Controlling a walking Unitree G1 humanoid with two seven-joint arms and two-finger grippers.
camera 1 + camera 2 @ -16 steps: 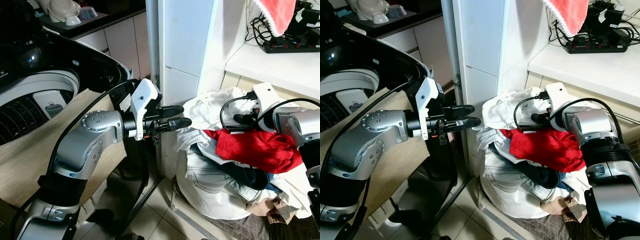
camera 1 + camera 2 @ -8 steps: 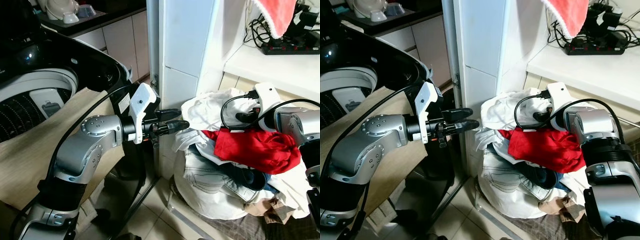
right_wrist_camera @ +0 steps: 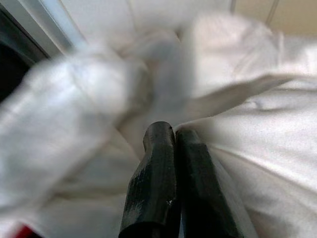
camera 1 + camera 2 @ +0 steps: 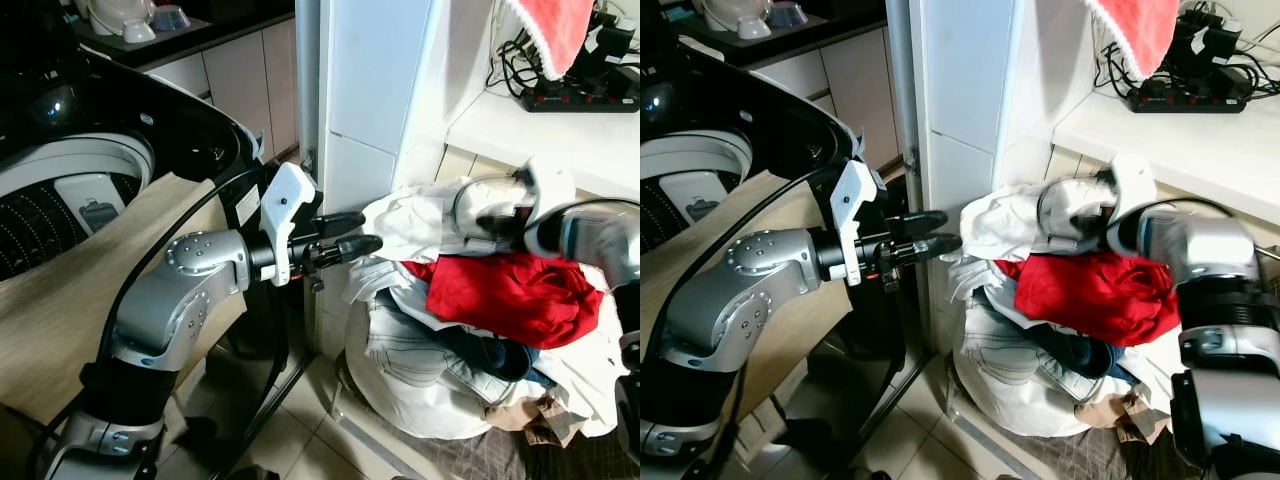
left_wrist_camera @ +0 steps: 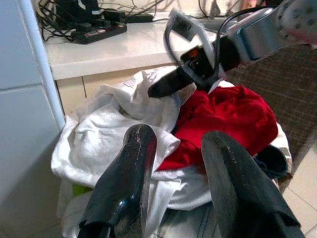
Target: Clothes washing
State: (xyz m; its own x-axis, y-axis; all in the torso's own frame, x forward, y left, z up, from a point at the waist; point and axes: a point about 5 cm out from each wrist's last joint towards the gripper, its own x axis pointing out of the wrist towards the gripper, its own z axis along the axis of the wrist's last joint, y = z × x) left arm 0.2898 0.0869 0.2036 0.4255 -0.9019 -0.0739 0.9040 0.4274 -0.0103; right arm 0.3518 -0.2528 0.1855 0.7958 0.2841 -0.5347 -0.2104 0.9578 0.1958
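Nearest the camera, the left arm reaches out from beside the open top-loading washing machine (image 4: 70, 190), and its left claw (image 4: 352, 233) hangs in the air with its two black fingers (image 5: 124, 183) spread apart and nothing between them, just short of the laundry pile. The pile is heaped in a white bag (image 4: 410, 395) on the tiled floor, against the white pillar (image 4: 370, 90): crumpled white garments (image 5: 106, 131) on the side nearest the left claw, a red garment (image 4: 510, 295) on top toward the right, and blue jeans (image 4: 420, 340) under them. The right claw (image 3: 176, 136) lies over the top of the pile with its fingers pressed together, their tips against the white cloth; that arm is blurred in the head views. Behind the pile, a white table (image 4: 540, 125) carries a black power strip (image 4: 585, 93) with tangled cables, and a red cloth (image 4: 555, 30) hangs above it.
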